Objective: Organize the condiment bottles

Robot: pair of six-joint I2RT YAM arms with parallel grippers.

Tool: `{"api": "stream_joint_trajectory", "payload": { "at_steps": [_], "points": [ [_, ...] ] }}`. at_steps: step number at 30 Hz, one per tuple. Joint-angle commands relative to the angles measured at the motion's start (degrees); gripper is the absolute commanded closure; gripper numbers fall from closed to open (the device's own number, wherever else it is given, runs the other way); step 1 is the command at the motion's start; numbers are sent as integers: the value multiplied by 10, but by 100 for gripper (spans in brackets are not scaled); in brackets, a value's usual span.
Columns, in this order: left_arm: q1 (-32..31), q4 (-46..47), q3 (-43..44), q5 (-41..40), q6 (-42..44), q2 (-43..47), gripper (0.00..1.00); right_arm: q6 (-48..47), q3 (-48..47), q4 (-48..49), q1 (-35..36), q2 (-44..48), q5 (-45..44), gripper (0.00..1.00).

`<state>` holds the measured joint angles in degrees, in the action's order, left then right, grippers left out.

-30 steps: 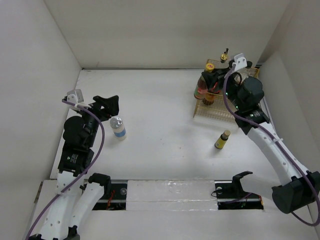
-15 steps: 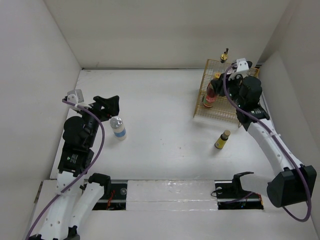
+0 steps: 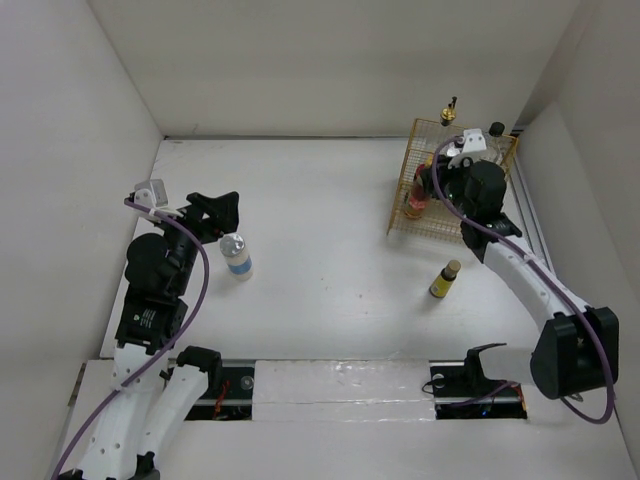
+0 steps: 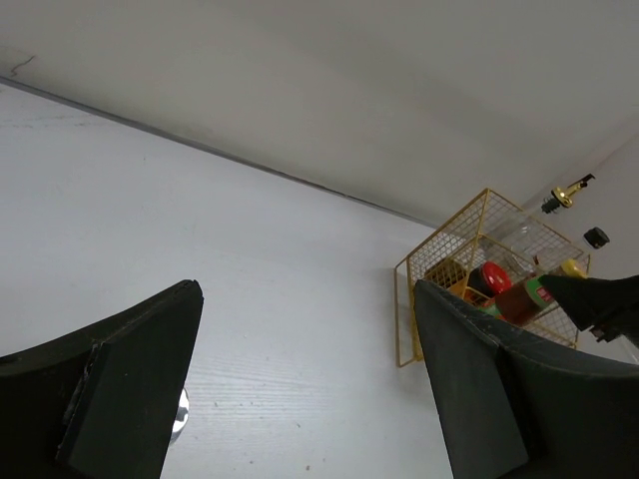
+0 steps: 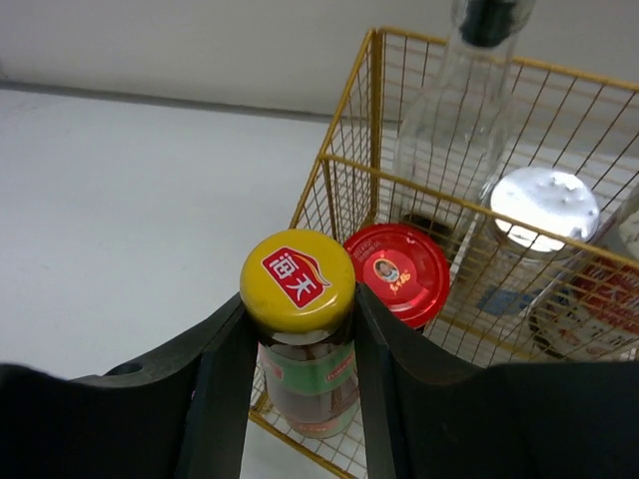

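My right gripper (image 3: 424,188) (image 5: 299,305) is shut on the yellow-capped, red-labelled bottle (image 5: 298,281) (image 3: 414,203), just under its cap, at the near-left corner of the gold wire basket (image 3: 432,234). Beside it in the basket stand a red-lidded jar (image 5: 397,273), a black-capped clear bottle (image 5: 454,130) and a silver-lidded jar (image 5: 544,208). A silver-lidded, blue-labelled bottle (image 3: 236,256) stands on the table by my left gripper (image 3: 213,208), which is open and empty. A small yellow-labelled bottle (image 3: 445,279) stands in front of the basket. A gold-capped bottle (image 3: 449,112) stands in it, at the back.
The basket (image 5: 349,160) sits at the far right, close to the right wall. White walls enclose the table on three sides. In the left wrist view the basket (image 4: 399,309) shows far ahead beyond the right finger.
My right wrist has come down over the basket, still holding the yellow-capped bottle at the near-left corner. The left arm has not moved.
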<state>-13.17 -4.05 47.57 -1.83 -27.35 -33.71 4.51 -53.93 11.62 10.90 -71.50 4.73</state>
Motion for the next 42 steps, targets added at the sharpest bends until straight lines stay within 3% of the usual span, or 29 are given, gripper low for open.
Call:
{"api": "stream_joint_trajectory", "payload": {
  "at_steps": [1, 10, 12, 15, 18, 26, 34, 38, 39, 42],
  "points": [
    [-5, 32, -5, 11, 3, 6, 17, 6, 9, 105, 19, -13, -26, 82],
    [-5, 32, -5, 11, 3, 6, 17, 16, 35, 111, 26, -40, -53, 77],
    [-5, 32, -5, 6, 3, 6, 17, 22, 42, 111, 31, -40, -59, 70],
    [-5, 32, -5, 13, 3, 7, 17, 22, 52, 111, 36, -40, -59, 48],
    [-5, 32, -5, 8, 3, 1, 17, 22, 52, 111, 36, -35, -65, 34],
    [-5, 32, -5, 14, 3, 1, 17, 22, 25, 86, 36, -8, -75, 19],
    [-5, 32, -5, 2, 3, 8, 17, 22, 11, 56, 76, 36, -125, 19],
    [-5, 26, -5, -5, 3, 2, 17, 28, 11, 71, 138, 31, -63, 39],
    [-5, 26, -5, -5, -2, 9, 17, 28, 4, 80, 177, 22, -53, 53],
    [-5, 20, -5, -19, -2, 9, 18, 14, -13, 103, 256, -48, 8, 62]
  ]
}}
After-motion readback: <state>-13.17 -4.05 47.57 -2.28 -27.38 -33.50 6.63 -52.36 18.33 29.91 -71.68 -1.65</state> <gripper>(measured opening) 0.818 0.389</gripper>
